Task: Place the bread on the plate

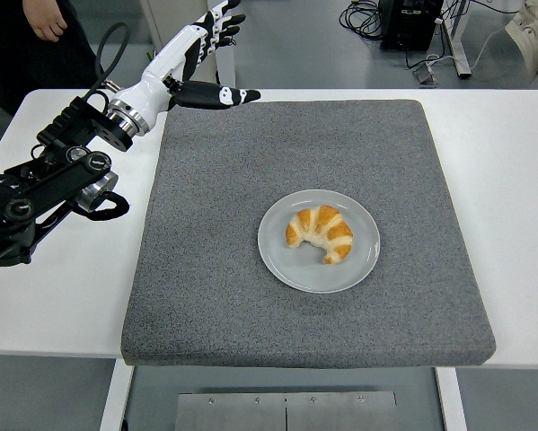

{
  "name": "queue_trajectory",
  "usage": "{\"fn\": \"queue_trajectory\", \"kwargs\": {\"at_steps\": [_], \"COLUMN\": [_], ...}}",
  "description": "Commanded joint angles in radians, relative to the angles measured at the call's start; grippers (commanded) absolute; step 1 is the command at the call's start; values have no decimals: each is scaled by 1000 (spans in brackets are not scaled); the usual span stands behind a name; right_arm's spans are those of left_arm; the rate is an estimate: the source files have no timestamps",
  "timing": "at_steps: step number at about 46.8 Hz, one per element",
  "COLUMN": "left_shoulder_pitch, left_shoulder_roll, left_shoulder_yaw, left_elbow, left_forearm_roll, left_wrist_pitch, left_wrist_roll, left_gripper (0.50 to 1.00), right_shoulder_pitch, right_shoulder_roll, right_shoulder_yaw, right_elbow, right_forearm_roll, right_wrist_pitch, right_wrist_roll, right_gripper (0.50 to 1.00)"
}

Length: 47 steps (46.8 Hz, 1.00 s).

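1. Left robot hand (199, 54) hangs over the far left corner of the grey mat (206, 269), fingers spread and holding nothing, well apart from the plate (282, 260).
2. Croissant (321, 233) lies on the white plate, slightly right of its centre, in the middle of the mat on the white worktop (511, 180).
3. Right arm is out of view.
4. Risk seems low: the bread looks settled. A careless arm sweep across the mat could knock the plate.
5. A person (35, 36) stands at the far left, close to the arm's path; contact is possible.
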Motion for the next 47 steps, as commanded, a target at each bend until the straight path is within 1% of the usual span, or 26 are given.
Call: {"fn": "queue_trajectory", "kwargs": {"at_steps": [1, 15, 36, 43, 47], "left_shoulder_pitch": [0, 1, 3, 1, 1], "left_shoulder_roll": [13, 53, 57, 51, 42], "left_shoulder_yaw": [-2, -2, -5, -12, -34], "left_elbow": [3, 4, 86, 113, 147], "left_forearm_roll": [-46, -152, -307, -355, -384], "left_wrist_pitch": [17, 79, 79, 79, 79], "left_wrist_roll": [0, -3, -6, -11, -14], "left_gripper": [966, 966, 966, 966, 966], "right_shoulder_pitch": [-1, 1, 1, -1, 1], "right_shoulder_roll": [0, 0, 0, 0, 0], "right_shoulder_yaw": [0, 0, 0, 0, 0], "right_elbow": [0, 0, 0, 0, 0], "right_forearm_roll": [0, 0, 0, 0, 0], "right_wrist_pitch": [0, 1, 0, 1, 0], "right_wrist_roll": [0, 0, 0, 0, 0], "right_gripper": [1000, 1000, 1000, 1000, 1000]}}
